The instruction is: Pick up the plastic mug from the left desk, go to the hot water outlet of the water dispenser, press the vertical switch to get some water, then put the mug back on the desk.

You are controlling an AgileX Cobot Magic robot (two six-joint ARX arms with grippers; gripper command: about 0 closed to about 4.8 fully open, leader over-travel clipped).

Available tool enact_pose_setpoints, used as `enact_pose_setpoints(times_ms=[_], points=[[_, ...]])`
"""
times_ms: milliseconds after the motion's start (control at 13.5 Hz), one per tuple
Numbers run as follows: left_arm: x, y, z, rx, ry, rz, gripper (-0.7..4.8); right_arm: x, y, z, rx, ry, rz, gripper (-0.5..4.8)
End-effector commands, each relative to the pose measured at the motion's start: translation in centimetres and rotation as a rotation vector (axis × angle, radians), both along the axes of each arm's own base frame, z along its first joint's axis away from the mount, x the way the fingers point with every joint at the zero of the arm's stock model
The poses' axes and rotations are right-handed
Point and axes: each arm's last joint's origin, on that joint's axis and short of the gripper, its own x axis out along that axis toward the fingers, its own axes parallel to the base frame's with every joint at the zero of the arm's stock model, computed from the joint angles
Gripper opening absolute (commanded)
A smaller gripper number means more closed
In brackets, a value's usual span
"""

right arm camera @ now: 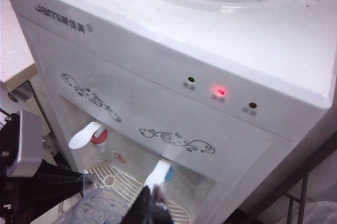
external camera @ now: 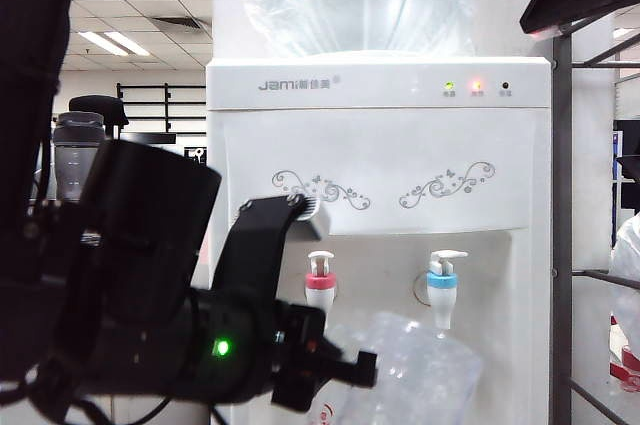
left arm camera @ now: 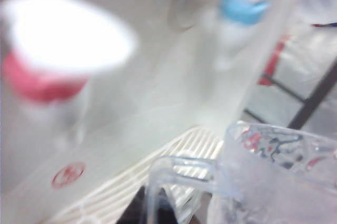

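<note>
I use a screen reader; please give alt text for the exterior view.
The left end effector holds the plastic mug low before the water dispenser, under the hot water outlet and blue-collared tap. Right end effector at the top right.

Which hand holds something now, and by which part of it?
The left hand holds the plastic mug by its handle. The right hand holds nothing.

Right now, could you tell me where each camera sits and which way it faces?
Exterior view: faces the water dispenser front-on; the left arm and left gripper holding the plastic mug show.
Left wrist view: close in front of the taps, looking down at the mug and drip tray.
Right wrist view: high up, looking down the dispenser front; the shut right gripper shows.
All share the red-collared outlet.
</note>
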Motion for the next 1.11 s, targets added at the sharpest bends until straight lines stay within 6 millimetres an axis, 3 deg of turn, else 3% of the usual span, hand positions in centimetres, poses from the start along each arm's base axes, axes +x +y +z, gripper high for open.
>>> enact_pose_setpoints(times_ms=[74,520,1114], points=[[0.3,-0.4,2.5,-0.112,-0.055,0.003,-0.05,0.0,0.0,0.2,0.016,-0.014,-0.001,-0.04],[0.0,0.3,7.3,-0.225,-0.162,0.088,-0.05,0.0,0.0,0.2,0.016,-0.014,-0.001,-0.04],[-3.0,4.4,11.2,-0.238,-0.281,0.209,-0.05,0.0,0.0,0.2,0.016,-0.014,-0.001,-0.04]])
